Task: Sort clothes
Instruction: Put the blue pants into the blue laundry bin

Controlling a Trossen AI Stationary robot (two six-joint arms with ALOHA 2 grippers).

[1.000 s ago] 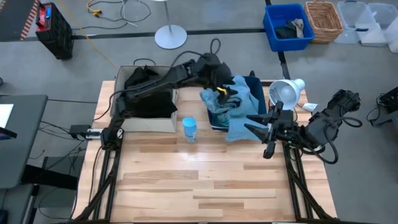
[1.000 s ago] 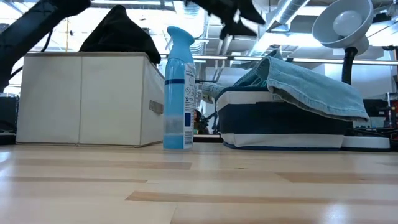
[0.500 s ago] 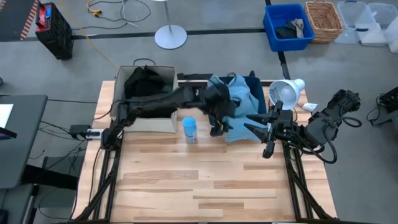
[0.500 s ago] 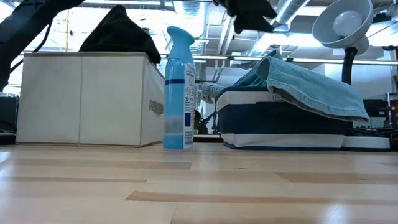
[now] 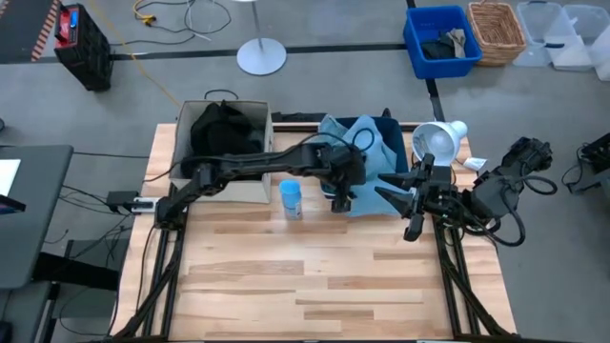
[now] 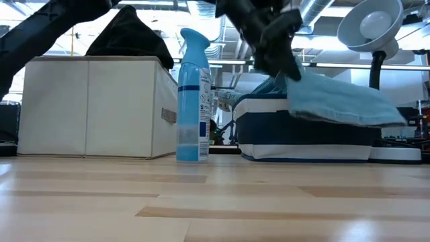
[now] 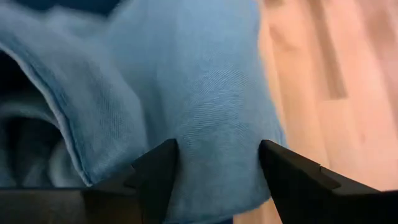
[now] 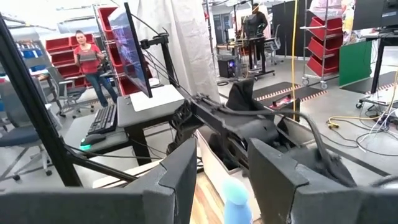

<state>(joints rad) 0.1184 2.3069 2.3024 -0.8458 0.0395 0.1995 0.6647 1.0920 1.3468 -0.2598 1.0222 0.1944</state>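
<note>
1. Left gripper (image 5: 340,193): reached across the surface (image 5: 315,276) to the near edge of the navy fabric bin (image 6: 302,134). In the left wrist view its fingers (image 7: 155,177) are seen apart, set on either side of a fold of the pale blue trousers (image 7: 199,99); judged to be placed for a pinch not yet closed.
2. Pale blue trousers (image 5: 367,181): draped over the bin's near rim, one leg hanging toward the surface, which leaves a loose edge to be taken.
3. Black garment (image 5: 221,129): heaped in the beige fabric box (image 6: 87,107) at far left, judged already sorted.
4. Spray bottle (image 5: 291,198): stood upright between box and bin, just beside the left gripper.
5. Right gripper (image 5: 408,205): held at the right edge, near the desk lamp (image 5: 434,141), fingers (image 8: 180,180) apart, nothing between them; judged to be waiting.
</note>
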